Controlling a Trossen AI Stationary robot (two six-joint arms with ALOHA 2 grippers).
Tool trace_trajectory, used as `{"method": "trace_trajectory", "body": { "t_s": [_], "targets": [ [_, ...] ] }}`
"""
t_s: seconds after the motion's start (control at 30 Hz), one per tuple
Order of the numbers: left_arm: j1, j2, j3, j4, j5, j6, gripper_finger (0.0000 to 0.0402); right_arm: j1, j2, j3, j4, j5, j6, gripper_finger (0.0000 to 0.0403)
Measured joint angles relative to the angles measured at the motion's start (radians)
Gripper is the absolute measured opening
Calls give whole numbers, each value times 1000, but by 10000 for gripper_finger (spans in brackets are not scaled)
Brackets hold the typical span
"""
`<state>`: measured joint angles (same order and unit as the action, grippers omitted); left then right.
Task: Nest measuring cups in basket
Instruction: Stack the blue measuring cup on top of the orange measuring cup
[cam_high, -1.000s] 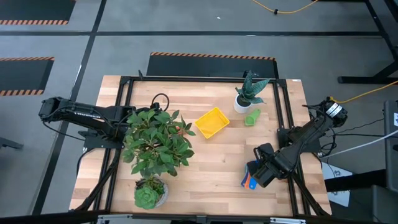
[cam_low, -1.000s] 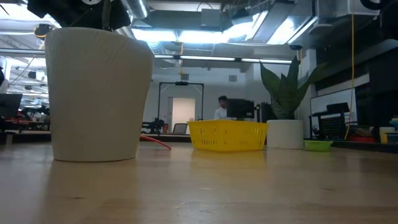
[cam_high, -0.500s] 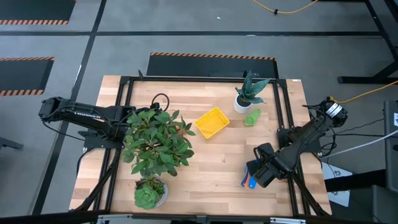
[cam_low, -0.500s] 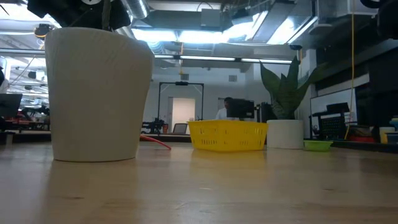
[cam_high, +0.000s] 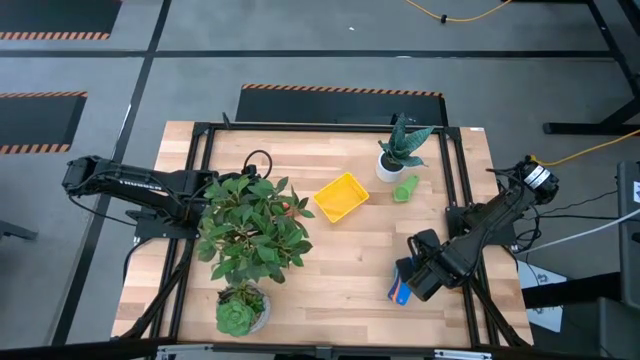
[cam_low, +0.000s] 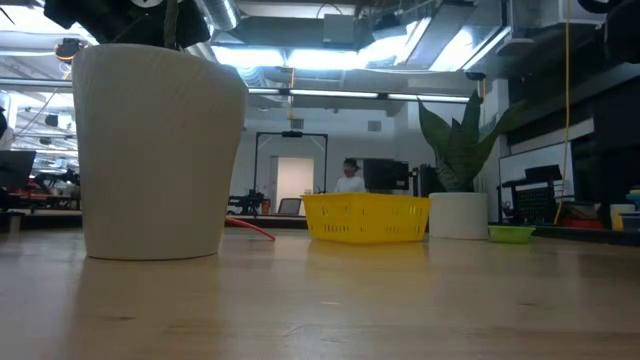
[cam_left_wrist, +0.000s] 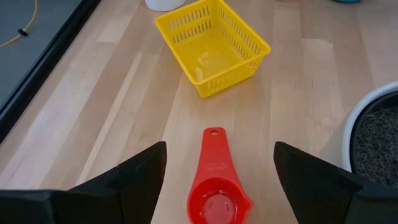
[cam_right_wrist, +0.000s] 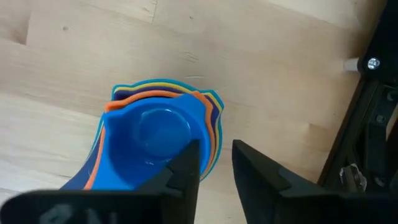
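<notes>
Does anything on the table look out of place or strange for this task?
Nothing is spilled or broken. The cups are scattered, though: a red cup lies alone before the open left claw, a green one sits beside the small plant pot, and the right claw is over a nested stack. The basket is empty.

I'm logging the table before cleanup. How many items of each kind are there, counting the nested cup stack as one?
Potted plants: 3 (leafy plant, succulent, snake plant)
Yellow basket: 1
Loose measuring cups: 2 (green cup, red cup)
Nested cup stack: 1
Total: 7
</notes>
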<state>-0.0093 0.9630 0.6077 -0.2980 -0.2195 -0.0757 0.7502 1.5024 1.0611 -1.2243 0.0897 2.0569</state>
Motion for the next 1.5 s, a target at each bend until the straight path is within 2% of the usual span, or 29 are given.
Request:
{"method": "trace_trajectory", "body": {
  "t_s": [0.07, 0.2, 0.3, 0.53, 0.73, 1.03, 1.33, 1.5],
  "targets": [
    [0, 0, 0, 0, 0, 0, 290, 1, 0, 0, 0, -38, -31, 98],
    [0, 0, 0, 0, 0, 0, 290, 13, 0, 0, 7, -211, -75, 98],
    [0, 0, 0, 0, 0, 0, 290, 36, 0, 0, 60, -255, -42, 98],
    [0, 0, 0, 0, 0, 0, 290, 90, 47, 1, 269, -168, 59, 98],
    [0, 0, 0, 0, 0, 0, 290, 98, 142, 1, 388, -186, 60, 98],
    [0, 0, 0, 0, 0, 0, 290, 97, 203, 1, 453, -192, 60, 98],
    [0, 0, 0, 0, 0, 0, 290, 97, 203, 1, 466, -67, 62, 98],
    [0, 0, 0, 0, 0, 0, 290, 97, 203, 1, 474, -59, 62, 98]
  ]
}}
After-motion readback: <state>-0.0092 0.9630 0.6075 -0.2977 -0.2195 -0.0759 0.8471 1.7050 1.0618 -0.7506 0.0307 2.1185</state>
